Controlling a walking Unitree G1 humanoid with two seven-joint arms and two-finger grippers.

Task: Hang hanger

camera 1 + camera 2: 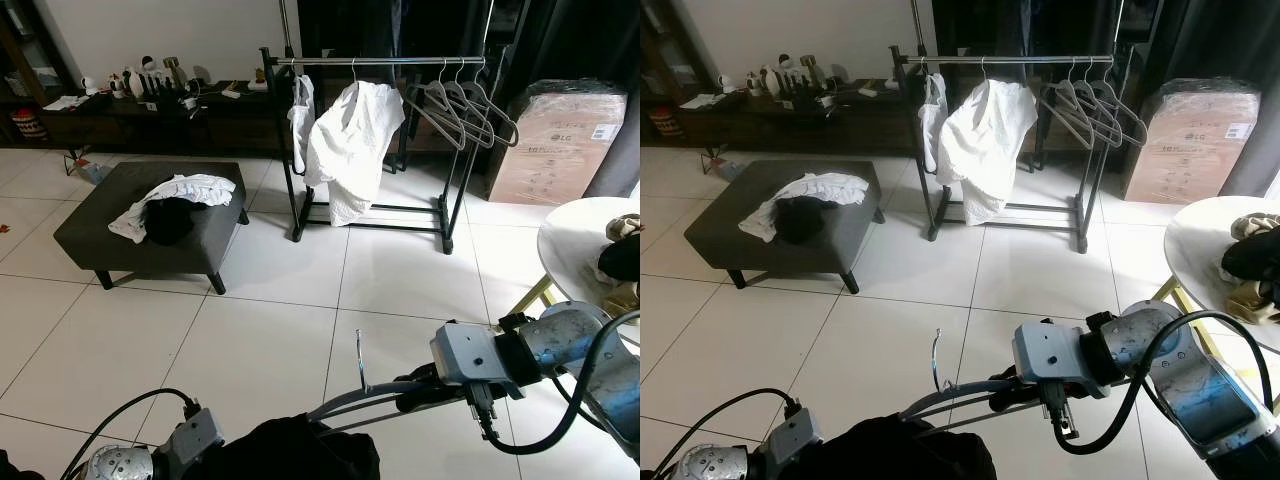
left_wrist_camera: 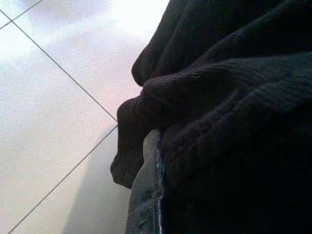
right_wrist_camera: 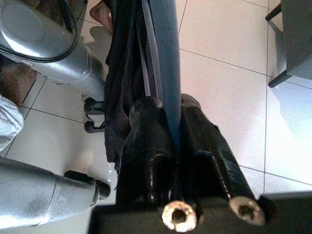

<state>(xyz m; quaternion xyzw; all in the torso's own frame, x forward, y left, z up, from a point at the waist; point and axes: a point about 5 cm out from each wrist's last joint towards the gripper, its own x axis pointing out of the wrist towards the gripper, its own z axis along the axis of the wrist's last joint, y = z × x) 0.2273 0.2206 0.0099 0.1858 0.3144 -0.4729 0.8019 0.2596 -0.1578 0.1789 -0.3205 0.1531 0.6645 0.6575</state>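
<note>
Left end effector (image 1: 205, 440): low at the near left, against a black ribbed knit garment (image 1: 290, 455); whether its fingers are apart or closed cannot be told, the cloth covering them in the left wrist view. Hanger (image 1: 375, 395): grey, smooth, thin-armed, carrying the black garment; long axis roughly level, running left to right across the near floor, arms converging toward the right; its slender metal hook (image 1: 360, 360) stands upright, tip curled over at the top. Right end effector (image 3: 168, 124): two long black fingers closed onto the grey hanger arm, which passes between them in the right wrist view, the dark cloth bunched beside it. Floor (image 1: 300, 300): glossy white square tiles with dark grout lines. Ottoman (image 1: 150, 245): dark grey, upholstered, rectangular, on short legs, at the far left, bearing crumpled white cloth (image 1: 185, 190) and a black heap. Clothes rack (image 1: 380, 62): black frame, bright metal rail, beyond the ottoman to the right; holds a white shirt (image 1: 350, 145) and several bare grey hangers (image 1: 460, 105). Cardboard box (image 1: 560, 145): brown, film-wrapped, far right. Round white worktop (image 1: 565, 245): right edge, with bundled clothing.
</note>
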